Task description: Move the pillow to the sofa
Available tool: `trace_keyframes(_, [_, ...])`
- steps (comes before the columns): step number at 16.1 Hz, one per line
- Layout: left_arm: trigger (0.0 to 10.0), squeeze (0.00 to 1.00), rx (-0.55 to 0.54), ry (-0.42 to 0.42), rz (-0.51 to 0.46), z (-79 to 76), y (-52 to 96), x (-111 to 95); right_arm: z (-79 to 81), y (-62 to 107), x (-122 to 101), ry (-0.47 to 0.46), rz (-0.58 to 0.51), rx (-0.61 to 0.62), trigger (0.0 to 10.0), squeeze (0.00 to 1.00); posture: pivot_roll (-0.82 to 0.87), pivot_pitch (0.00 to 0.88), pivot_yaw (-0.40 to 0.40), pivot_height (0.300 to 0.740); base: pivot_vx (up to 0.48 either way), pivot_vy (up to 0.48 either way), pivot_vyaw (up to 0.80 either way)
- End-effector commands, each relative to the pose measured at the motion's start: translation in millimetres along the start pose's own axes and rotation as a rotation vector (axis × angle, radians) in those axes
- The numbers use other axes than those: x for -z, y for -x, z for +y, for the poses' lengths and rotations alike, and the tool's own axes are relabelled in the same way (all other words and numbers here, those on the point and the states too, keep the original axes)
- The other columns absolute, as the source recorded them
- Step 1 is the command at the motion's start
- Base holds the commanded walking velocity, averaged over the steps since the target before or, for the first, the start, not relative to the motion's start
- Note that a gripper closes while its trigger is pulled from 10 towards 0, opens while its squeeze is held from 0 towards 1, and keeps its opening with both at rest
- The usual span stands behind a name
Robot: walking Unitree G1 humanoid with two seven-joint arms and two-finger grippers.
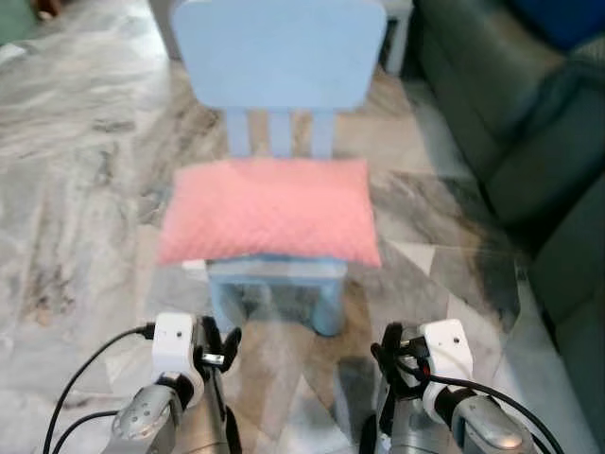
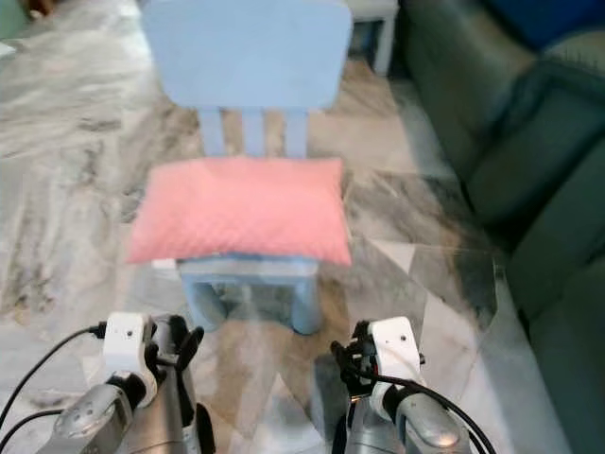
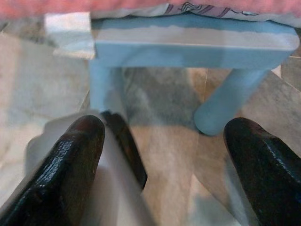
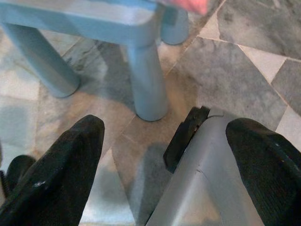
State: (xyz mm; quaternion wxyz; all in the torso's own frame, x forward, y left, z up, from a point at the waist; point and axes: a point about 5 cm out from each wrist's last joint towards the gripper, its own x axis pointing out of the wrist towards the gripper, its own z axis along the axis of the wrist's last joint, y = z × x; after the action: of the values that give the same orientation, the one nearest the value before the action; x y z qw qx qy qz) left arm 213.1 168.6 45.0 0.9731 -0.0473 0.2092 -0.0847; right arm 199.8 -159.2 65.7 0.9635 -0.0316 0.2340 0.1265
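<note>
A pink pillow (image 1: 269,208) lies flat on the seat of a small light-blue chair (image 1: 279,52) straight ahead of me. The dark green sofa (image 1: 529,123) runs along the right side. Both arms are held low in front of the chair. My left gripper (image 1: 219,348) is below the chair's front left leg, and in the left wrist view its fingers (image 3: 77,155) stand wide apart with nothing between them. My right gripper (image 1: 390,348) is level with it on the right; its fingers (image 4: 70,160) are likewise spread and empty, facing the chair legs (image 4: 148,80).
Grey-and-brown marble floor (image 1: 85,189) surrounds the chair. A blue cushion (image 1: 562,19) rests on the sofa at the far right. A pale furniture leg (image 1: 397,33) stands behind the chair, near the sofa's end.
</note>
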Motion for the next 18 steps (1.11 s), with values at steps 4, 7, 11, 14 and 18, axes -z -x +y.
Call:
trace_keyframes(4, [10.0, 0.0, -0.075, -0.024, 0.033, 9.8, 1.4, 7, 0.0, -0.5, 4, -0.008, 0.017, -0.002, 10.0, 0.0, -0.06, 0.206, -0.015, 0.33, 0.0, 0.0, 0.0])
trace_keyframes(7, [10.0, 0.0, -0.207, -0.136, -0.115, 24.9, -0.2, -24, -1.6, -4.6, -9, -0.03, -0.049, -0.009, 10.0, 0.0, -0.06, 0.195, -0.014, 0.3, 0.0, 0.0, 0.0])
trace_keyframes(11, [10.0, 0.0, -0.332, -0.199, -0.242, 40.7, -0.2, -57, -11.0, -9.6, -31, -0.013, -0.139, 0.011, 10.0, 0.0, -0.05, 0.172, -0.006, 0.3, 0.0, 0.0, 0.0])
trace_keyframes(14, [10.0, 0.0, -0.354, -0.216, -0.358, 42.6, -3.7, -92, -15.9, -15.2, -62, -0.023, -0.244, 0.015, 10.0, 0.0, -0.05, 0.163, -0.001, 0.3, 0.0, 0.0, 0.0])
trace_keyframes(18, [10.0, 0.0, -0.454, -0.145, -0.44, 61.4, -6.3, -124, -20.9, -22.7, -103, -0.007, -0.373, -0.016, 10.0, 0.0, -0.04, 0.143, 0.005, 0.3, 0.0, 0.0, 0.0])
